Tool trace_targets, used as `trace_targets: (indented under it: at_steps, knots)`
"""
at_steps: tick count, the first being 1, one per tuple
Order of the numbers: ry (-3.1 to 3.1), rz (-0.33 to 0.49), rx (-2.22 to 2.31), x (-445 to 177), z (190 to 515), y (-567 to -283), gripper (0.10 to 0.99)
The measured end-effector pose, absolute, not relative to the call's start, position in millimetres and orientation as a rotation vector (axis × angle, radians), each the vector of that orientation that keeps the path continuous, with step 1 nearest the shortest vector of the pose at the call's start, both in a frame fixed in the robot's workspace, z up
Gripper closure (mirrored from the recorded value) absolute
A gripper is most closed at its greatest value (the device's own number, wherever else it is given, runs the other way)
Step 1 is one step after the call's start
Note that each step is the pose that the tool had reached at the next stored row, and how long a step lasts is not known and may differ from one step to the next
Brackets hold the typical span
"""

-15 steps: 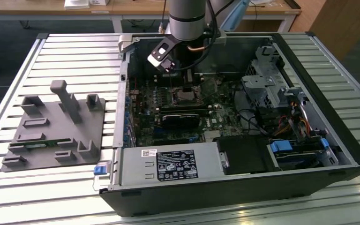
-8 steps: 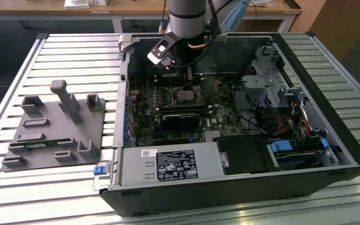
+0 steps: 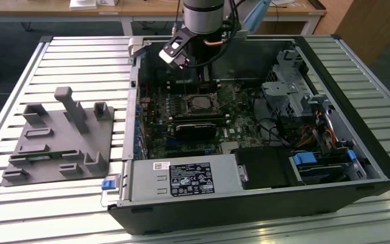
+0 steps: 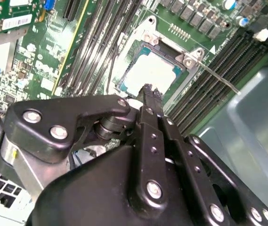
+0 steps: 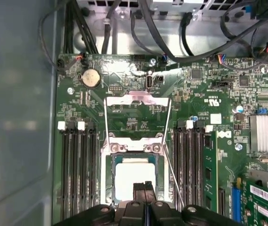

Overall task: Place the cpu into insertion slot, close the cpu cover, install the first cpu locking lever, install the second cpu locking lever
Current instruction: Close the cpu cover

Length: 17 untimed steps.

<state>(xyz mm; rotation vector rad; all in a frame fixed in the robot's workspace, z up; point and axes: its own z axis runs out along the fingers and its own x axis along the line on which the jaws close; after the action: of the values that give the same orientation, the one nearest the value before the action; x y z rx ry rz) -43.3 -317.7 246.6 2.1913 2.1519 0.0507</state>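
Mobo [image 5: 72, 108], cpu [image 5: 134, 174] in insertion slot [image 5: 109, 184], cpu cover [image 5: 137, 100] up, hand [image 5: 144, 190] pinched above

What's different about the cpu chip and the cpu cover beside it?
The cpu is a solid pale square, while the cpu cover is a thin frame with a big window that shows green board through it. The cpu lies flat in the insertion slot, while the cpu cover is swung open, off the slot. The cpu cover's outline looks larger than the cpu. Both are silvery metal and squarish.
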Motion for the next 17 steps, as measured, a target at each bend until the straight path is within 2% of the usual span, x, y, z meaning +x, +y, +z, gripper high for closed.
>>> trace_targets:
  at_steps: [8,17]
  knots:
    - [2.173,0.095,2.217,-42,252,-322,0.980]
    - [2.187,0.089,2.232,-17,254,-323,0.980]
